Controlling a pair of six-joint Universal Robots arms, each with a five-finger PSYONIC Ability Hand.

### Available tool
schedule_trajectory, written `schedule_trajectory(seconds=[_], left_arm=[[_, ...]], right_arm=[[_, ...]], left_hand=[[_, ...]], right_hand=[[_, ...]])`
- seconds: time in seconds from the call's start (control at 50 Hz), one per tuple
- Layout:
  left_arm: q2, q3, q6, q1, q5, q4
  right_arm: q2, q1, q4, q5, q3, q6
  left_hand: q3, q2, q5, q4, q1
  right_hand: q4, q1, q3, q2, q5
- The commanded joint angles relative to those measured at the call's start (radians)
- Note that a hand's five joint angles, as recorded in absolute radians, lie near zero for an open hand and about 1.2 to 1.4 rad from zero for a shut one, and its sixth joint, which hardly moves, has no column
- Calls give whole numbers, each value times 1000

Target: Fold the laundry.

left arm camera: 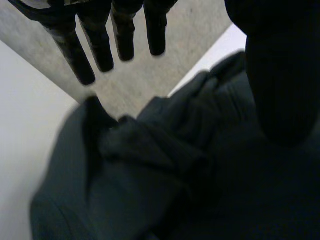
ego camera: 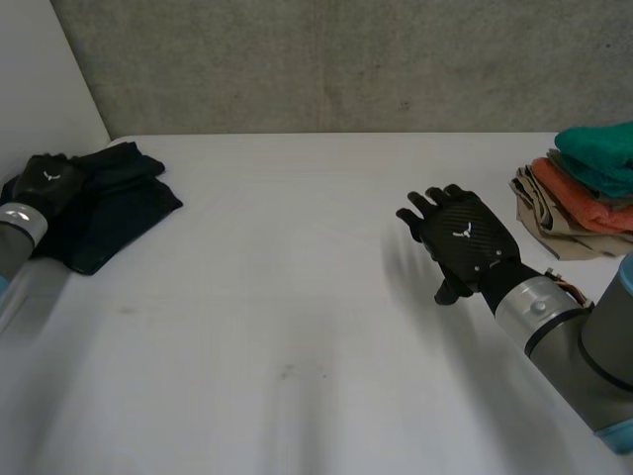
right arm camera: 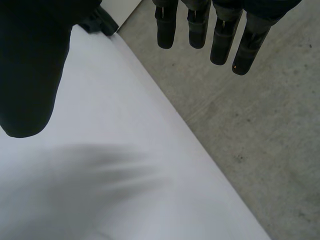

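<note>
Hovering the left hand (ego camera: 47, 183) over the cloth (ego camera: 124, 208), fingers (left arm camera: 97, 45) straight and spread, holding nothing. Lying bunched and lumpy under that palm, at the far left of the table (ego camera: 297, 317). Looks soft, light and floppy, so likely to sag and slide if pinched in the middle. Better to take hold at an edge or a corner and pull flat. Holding the right hand (ego camera: 465, 242) open too, over bare table, well apart from the cloth, near a folded pile (ego camera: 584, 193).
</note>
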Motion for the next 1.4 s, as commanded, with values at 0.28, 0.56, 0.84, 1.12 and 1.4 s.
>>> schedule_trajectory(seconds=[0.28,0.56,0.84,1.12,1.4], left_arm=[[33,-34,119,-44,-136,61],[563,-502,-355,-459,-75,81],[537,-542,-556,-803,-101,85],[737,-664,-490,-647,-205,-40],[829,-896,-349,-602,-213,-103]], right_arm=[[-4,-18,-1,1,66,10],[-21,-76,-1,5,65,11],[-50,-96,1,120,43,27],[-137,-133,428,166,-158,258],[-4,-38,696,165,-251,243]], left_hand=[[1104,1099,1096,1105,1097],[1104,1099,1096,1105,1097],[-117,-123,-126,-117,-125],[-117,-123,-126,-117,-125],[-105,-110,-113,-105,-112]], right_hand=[[-61,-23,-41,-45,-69],[-61,-23,-41,-45,-69],[-61,-23,-41,-45,-69],[-61,-23,-41,-45,-69],[-61,-23,-41,-45,-69]])
